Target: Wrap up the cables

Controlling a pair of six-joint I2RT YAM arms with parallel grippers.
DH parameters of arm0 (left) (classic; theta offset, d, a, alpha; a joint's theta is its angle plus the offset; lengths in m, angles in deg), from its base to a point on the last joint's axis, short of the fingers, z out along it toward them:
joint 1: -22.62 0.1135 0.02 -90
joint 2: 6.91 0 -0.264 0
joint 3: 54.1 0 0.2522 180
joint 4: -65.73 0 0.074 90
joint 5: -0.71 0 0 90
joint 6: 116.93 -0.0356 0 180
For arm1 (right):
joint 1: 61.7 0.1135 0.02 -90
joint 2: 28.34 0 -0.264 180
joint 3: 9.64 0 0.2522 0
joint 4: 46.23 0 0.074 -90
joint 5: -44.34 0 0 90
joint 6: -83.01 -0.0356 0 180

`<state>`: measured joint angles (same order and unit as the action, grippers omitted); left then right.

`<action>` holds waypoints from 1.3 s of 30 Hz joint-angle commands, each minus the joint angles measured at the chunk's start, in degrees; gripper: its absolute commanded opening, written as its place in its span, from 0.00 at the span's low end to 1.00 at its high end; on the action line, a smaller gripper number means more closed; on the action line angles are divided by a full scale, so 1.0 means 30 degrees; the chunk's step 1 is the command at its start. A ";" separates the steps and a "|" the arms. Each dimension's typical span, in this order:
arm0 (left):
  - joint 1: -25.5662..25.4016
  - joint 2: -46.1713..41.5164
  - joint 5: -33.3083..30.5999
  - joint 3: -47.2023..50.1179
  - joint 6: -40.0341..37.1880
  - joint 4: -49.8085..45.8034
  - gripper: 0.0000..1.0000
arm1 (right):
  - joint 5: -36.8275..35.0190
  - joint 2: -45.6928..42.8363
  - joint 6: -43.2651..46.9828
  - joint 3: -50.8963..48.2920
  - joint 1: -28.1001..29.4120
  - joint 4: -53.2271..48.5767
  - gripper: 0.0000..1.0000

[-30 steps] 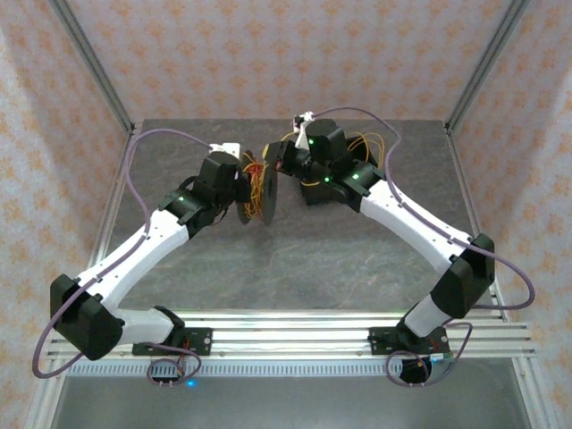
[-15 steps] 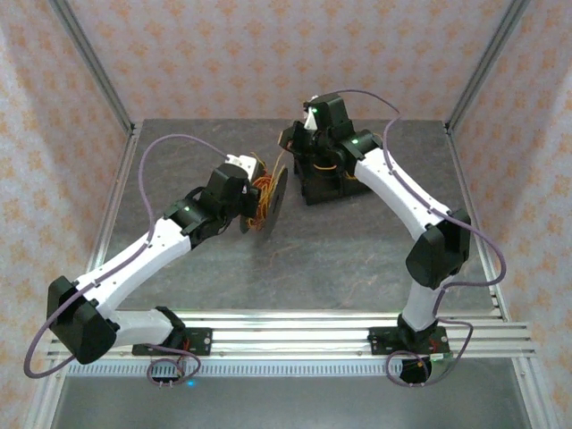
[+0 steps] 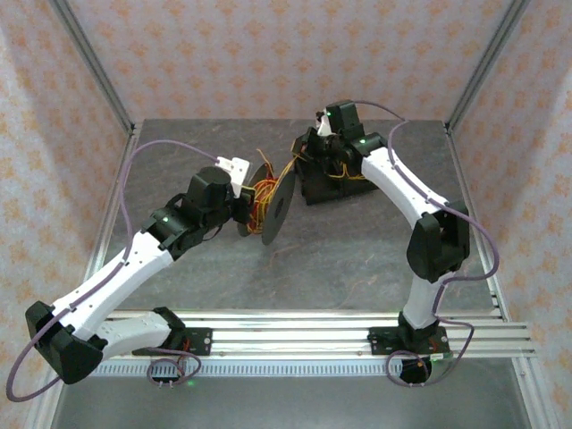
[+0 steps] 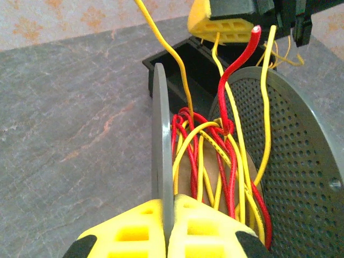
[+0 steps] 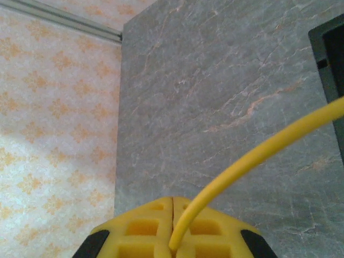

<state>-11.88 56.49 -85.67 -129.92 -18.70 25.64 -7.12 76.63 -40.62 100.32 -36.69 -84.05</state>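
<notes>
Left wrist view: the spool (image 4: 290,161) ran off the right edge. Right wrist view: the yellow cable (image 5: 258,155) and black box (image 5: 333,59) were cropped at right.

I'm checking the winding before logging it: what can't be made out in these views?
- Top view: inside of the black box, covered by the right arm and dark.
- Right wrist view: the yellow cable in the right gripper leaves at the right edge, far end unseen.
- Left wrist view: the spool is cut by the right edge, its near rim hidden in the left gripper.
- Top view: the cables, too small to count.
</notes>
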 commanded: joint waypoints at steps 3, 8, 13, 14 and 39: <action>-0.0163 -0.1175 0.0844 -0.0710 0.0103 0.0976 0.00 | -0.0745 -0.0146 -0.0170 -0.1541 -0.0296 0.2461 0.00; -0.0145 -0.1247 0.0692 -0.0710 0.0656 0.1654 0.00 | 0.0675 0.0546 -0.2022 -0.4580 -0.0092 0.6100 0.00; -0.0114 -0.0897 0.0585 -0.0971 0.0686 0.1635 0.00 | 0.1216 0.0074 -0.2524 -0.4074 0.0037 0.6501 0.00; -0.0094 -0.0846 0.0587 -0.1020 0.0637 0.1587 0.00 | 0.1169 -0.0049 -0.2422 -0.3739 0.0069 0.6171 0.00; 0.0316 -0.0859 0.0406 -0.2142 0.0362 -0.0141 0.00 | 0.3122 -0.6793 -0.1388 -0.4297 -0.0108 0.2071 0.94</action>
<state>-11.47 56.40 -84.99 -132.66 -18.00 21.60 0.34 58.31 -44.42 89.57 -37.48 -76.72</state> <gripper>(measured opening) 0.051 0.935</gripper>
